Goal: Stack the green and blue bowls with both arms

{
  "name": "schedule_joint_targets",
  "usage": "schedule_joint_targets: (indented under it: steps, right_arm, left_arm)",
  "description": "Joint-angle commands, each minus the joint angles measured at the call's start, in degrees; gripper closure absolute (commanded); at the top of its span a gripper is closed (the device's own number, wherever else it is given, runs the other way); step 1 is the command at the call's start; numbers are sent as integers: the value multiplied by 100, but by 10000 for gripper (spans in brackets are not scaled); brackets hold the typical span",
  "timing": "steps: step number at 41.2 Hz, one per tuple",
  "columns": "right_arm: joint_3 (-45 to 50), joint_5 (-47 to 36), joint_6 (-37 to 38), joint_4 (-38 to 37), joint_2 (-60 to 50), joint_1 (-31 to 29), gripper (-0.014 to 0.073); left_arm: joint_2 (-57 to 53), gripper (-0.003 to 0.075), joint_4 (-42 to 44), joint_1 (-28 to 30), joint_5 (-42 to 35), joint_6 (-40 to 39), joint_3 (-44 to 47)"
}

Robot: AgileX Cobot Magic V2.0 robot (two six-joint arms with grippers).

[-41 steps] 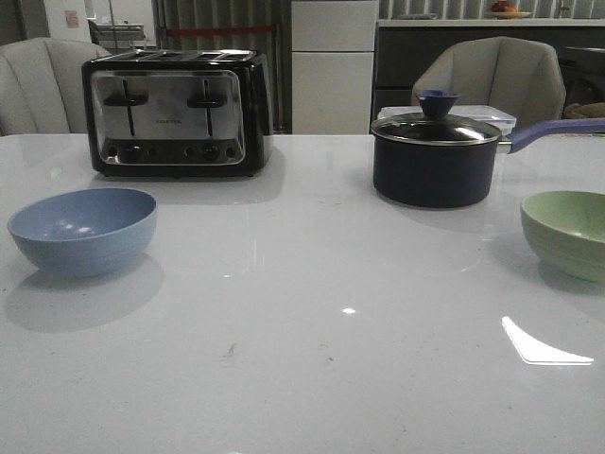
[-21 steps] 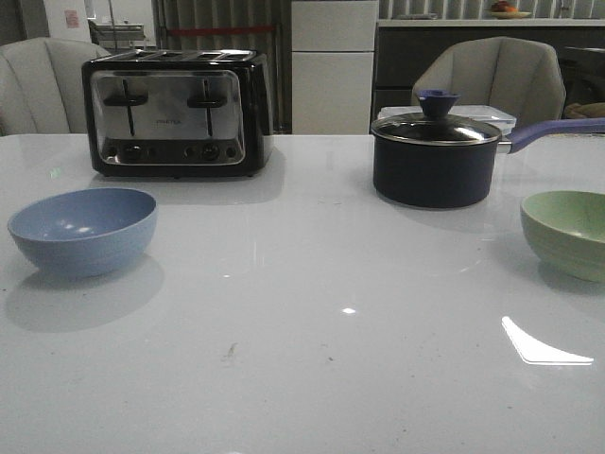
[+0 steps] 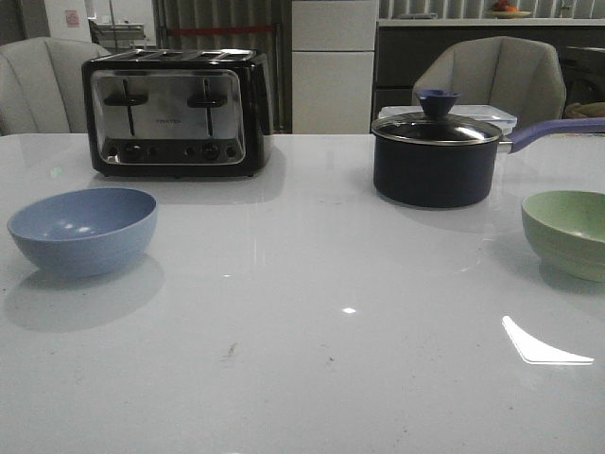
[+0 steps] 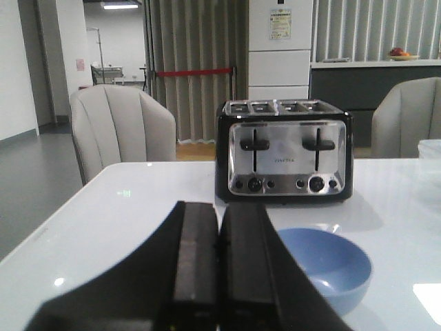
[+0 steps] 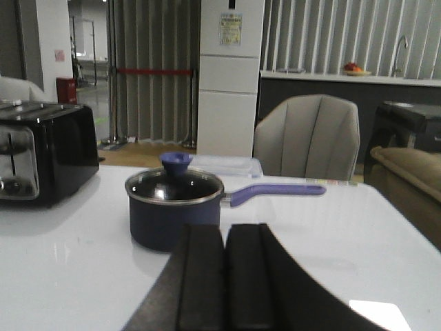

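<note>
The dusty blue bowl (image 3: 83,230) stands upright on the white table at the left. The pale green bowl (image 3: 570,233) stands at the right edge of the front view, partly cut off. Neither arm shows in the front view. In the left wrist view my left gripper (image 4: 219,210) is shut and empty, and the blue bowl (image 4: 329,265) lies just beyond and beside its fingers. In the right wrist view my right gripper (image 5: 224,231) is shut and empty. The green bowl is out of that view.
A black and chrome toaster (image 3: 174,112) stands at the back left. A dark navy saucepan (image 3: 436,159) with glass lid and purple handle stands at the back right, right ahead of the right gripper (image 5: 175,208). Grey chairs (image 3: 492,78) stand behind the table.
</note>
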Motion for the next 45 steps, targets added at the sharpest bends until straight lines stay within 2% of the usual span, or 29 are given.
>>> schedule_joint_targets:
  steps: [1, 12, 21, 36, 45]
  right_arm:
    - [-768, -114, -27, -4, -97, -22, 536]
    - [-2617, 1201, -27, -4, 754, -22, 536]
    - [-3756, 2705, -27, -4, 1890, -22, 536]
    - [-3795, 4306, -27, -4, 3300, -22, 536]
    - [-3755, 4836, -27, -4, 3823, -22, 536]
  left_arm:
    - [-111, 623, -43, -42, -560, -21, -654]
    - [492, 623, -43, -42, 437, -21, -2664]
    - [1558, 623, -43, -42, 1858, -21, -3764]
    - [2690, 623, -43, -42, 2814, -21, -3604]
    - [3035, 623, -43, -42, 2864, -21, -3349]
